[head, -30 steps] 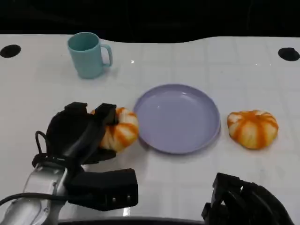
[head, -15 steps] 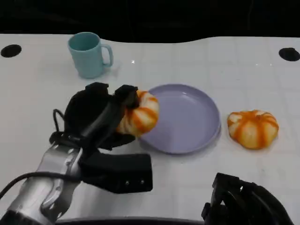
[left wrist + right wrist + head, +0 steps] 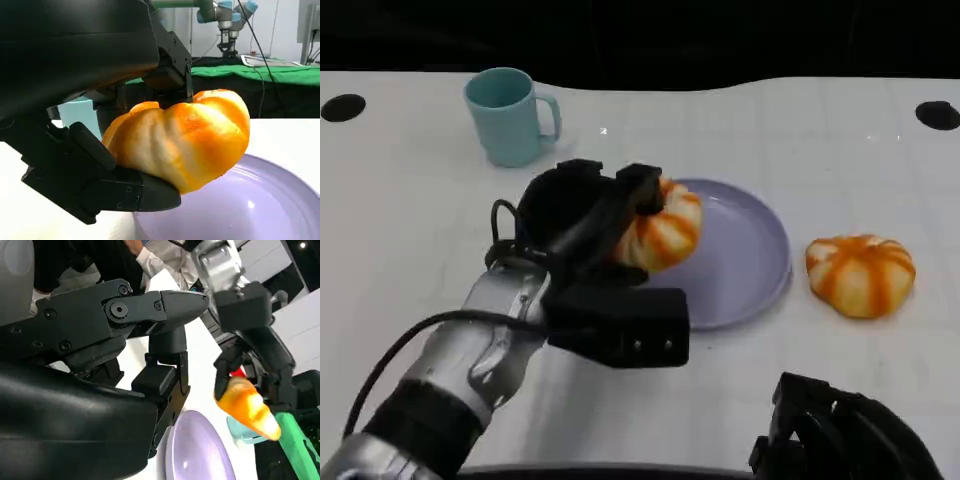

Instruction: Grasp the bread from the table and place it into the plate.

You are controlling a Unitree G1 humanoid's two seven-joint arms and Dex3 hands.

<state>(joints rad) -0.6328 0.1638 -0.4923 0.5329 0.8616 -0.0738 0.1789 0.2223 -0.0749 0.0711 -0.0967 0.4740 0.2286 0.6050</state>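
- Head view: left hand (image 3: 582,215) is carrying the bread (image 3: 660,225), fingers clamped around it, over the near-left rim of the plate (image 3: 750,260) — probably lining up for a drop onto the middle.
- Left wrist view is showing the bread (image 3: 182,142) hanging clear above the plate (image 3: 250,210), not touching.
- Right hand (image 3: 840,435) is idling low at the worktop (image 3: 400,220) edge; its fingers' state I cannot tell.
- A second bun (image 3: 860,273) is lying right of the plate.

Left robot hand (image 3: 582,215) grips bread (image 3: 660,232); right robot hand (image 3: 840,435) idle (fingers nearly shut).
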